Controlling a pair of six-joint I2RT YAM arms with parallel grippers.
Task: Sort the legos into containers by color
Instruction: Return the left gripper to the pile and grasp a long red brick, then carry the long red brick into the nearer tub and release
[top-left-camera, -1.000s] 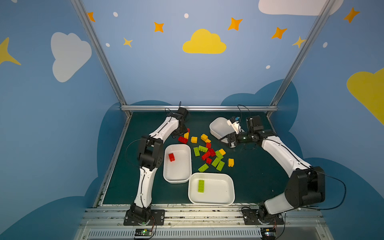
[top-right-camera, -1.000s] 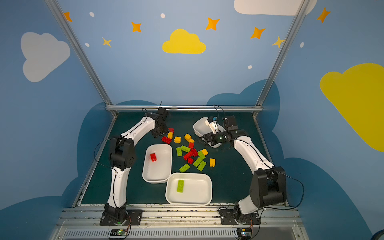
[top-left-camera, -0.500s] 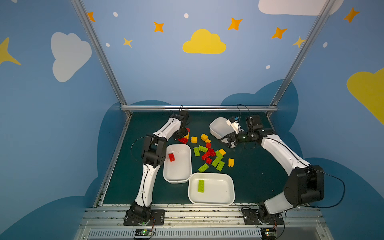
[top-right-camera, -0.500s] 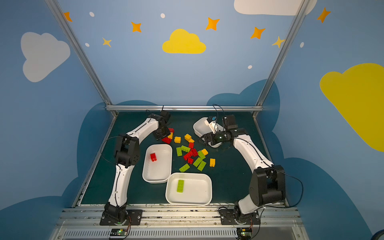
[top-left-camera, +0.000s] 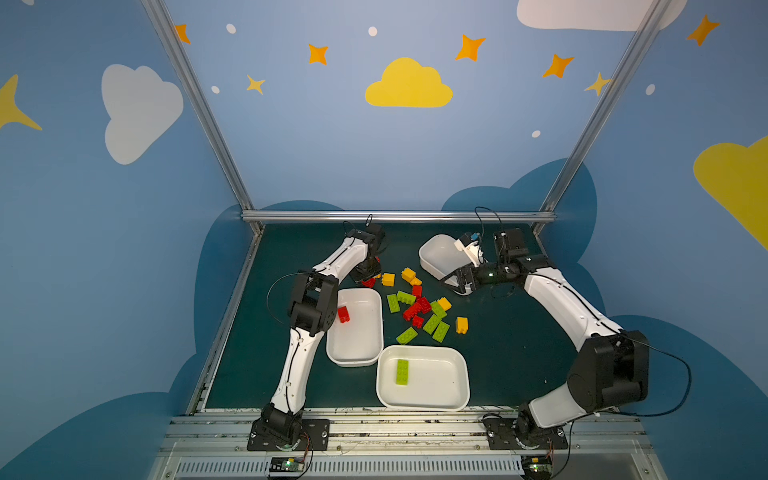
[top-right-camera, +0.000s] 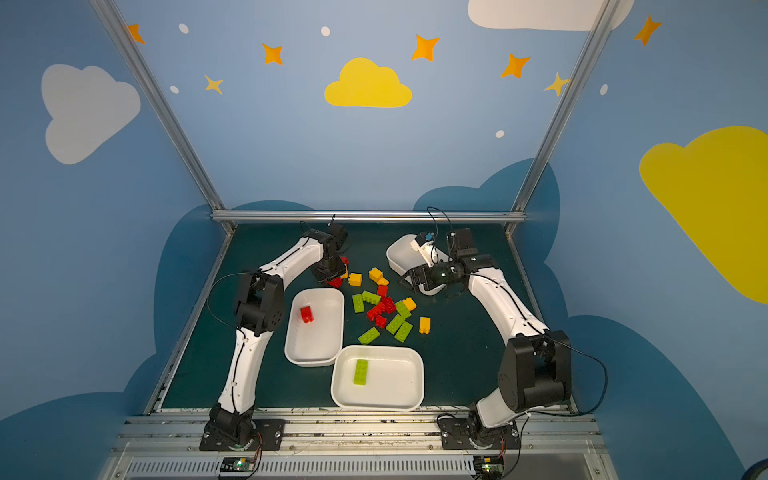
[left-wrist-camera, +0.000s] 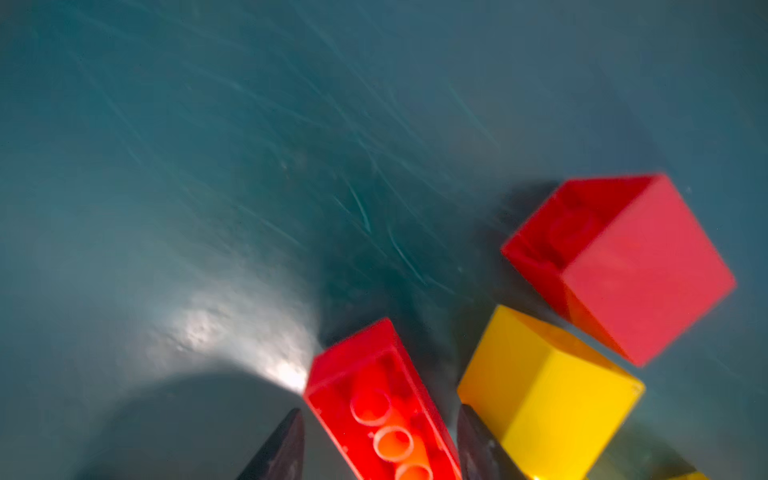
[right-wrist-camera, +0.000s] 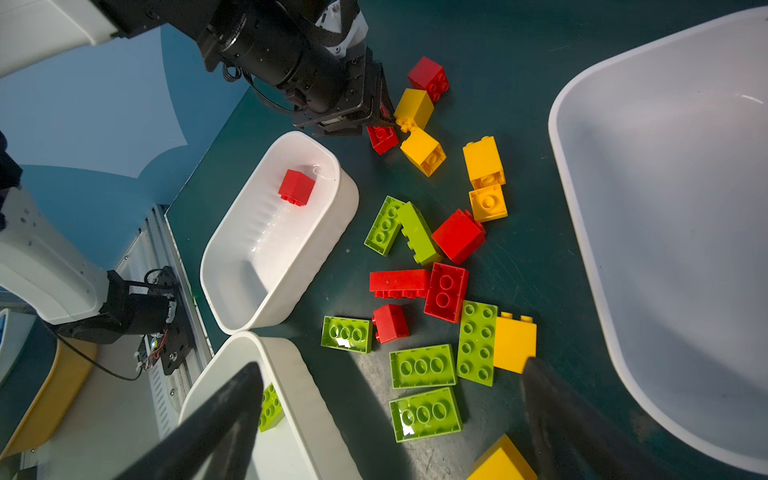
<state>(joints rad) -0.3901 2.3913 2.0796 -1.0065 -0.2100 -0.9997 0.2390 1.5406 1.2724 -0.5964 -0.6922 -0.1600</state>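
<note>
A robotics lab booth: white robot arms (top-left-camera: 557, 299) bolted to a metal rail (top-left-camera: 407, 424) at six o'clock, aluminium frame posts (top-left-camera: 199, 108), cloud-and-star blue walls (top-left-camera: 332, 158) enclosing a dark green counter (top-left-camera: 519, 353).

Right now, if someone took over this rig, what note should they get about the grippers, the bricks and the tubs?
Left gripper: jaws either side of an oblong red brick at the pile's far-left edge; grip unconfirmed.
Right gripper: open, empty, by the far tub, which shows no bricks.
Done: a square red brick in the left tub, a green brick in the near tub.
Left: the pile of red, green and yellow bricks on the table between the tubs.
</note>
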